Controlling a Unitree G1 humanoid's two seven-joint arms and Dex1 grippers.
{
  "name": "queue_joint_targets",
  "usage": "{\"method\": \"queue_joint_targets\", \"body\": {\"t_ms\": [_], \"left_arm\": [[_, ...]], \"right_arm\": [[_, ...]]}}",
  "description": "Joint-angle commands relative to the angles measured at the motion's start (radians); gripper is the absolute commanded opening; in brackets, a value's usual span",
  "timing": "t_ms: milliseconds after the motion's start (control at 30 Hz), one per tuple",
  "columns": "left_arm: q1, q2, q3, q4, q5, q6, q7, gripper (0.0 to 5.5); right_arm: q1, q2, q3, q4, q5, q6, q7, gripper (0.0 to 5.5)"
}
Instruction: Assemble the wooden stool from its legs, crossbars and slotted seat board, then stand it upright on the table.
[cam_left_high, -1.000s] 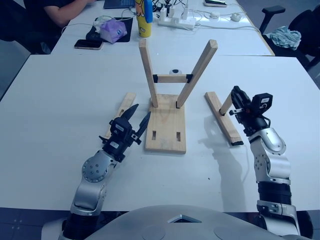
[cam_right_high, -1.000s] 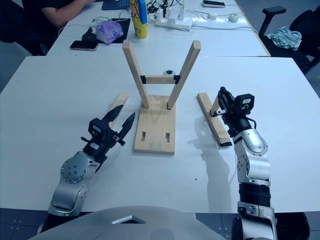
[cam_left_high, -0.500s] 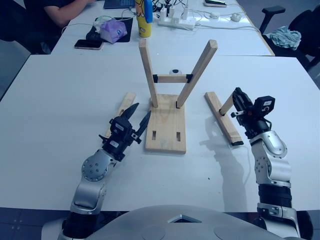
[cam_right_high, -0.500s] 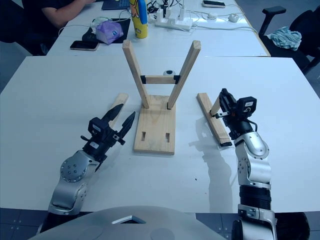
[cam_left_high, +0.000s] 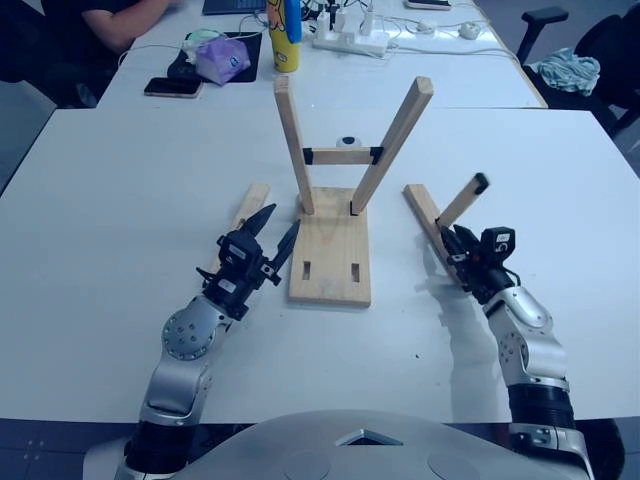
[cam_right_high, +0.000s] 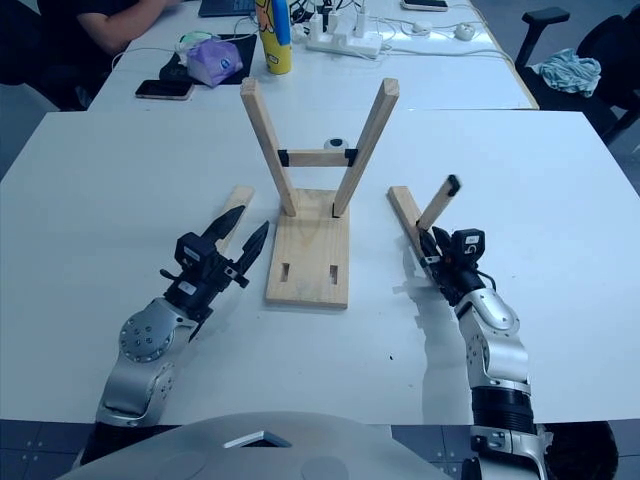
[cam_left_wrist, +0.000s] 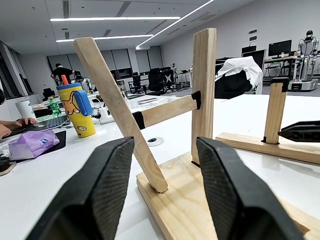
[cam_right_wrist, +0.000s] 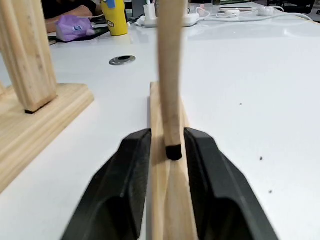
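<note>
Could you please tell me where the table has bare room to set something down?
Bare: the table left of the loose leg, and right of the right gripper clamping the other leg. Crowded: around the seat board.

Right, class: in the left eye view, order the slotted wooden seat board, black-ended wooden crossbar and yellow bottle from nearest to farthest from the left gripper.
1. Slotted wooden seat board, lying flat just right of the left gripper.
2. Black-ended wooden crossbar, raised between the two upright legs behind the board.
3. Yellow bottle, on the far table.
</note>
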Motion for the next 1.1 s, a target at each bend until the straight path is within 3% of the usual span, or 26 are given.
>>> {"method": "queue_joint_targets", "body": {"t_ms": [33, 233, 467, 567, 733, 1100], "left_arm": [[-0.003, -0.001, 0.002, 0.011, 0.004, -0.005, 0.002, 2.28], [0.003, -0.012, 0.0, 0.018, 0.014, -0.019, 0.019, 2.28], [0.003, -0.027, -0.013, 0.037, 0.028, -0.039, 0.035, 2.28], [-0.008, -0.034, -0.013, 0.049, 0.033, -0.045, 0.038, 2.28], [-0.009, -0.036, -0.015, 0.054, 0.035, -0.051, 0.039, 2.28], [-0.008, -0.043, -0.022, 0.053, 0.038, -0.05, 0.042, 2.28]], "right_arm": [[-0.053, -0.017, -0.023, -0.053, 0.017, 0.041, -0.006, 1.22], [-0.164, -0.064, -0.048, -0.183, 0.058, 0.152, -0.011, 1.22], [-0.454, -0.082, -0.096, -0.23, 0.128, 0.303, -0.103, 1.22], [-0.527, -0.072, -0.089, -0.189, 0.12, 0.337, -0.136, 0.8], [-0.551, -0.072, -0.079, -0.192, 0.102, 0.322, -0.15, 0.03], [-0.334, -0.077, 0.044, -0.047, -0.008, 0.447, -0.145, 0.03]]}}
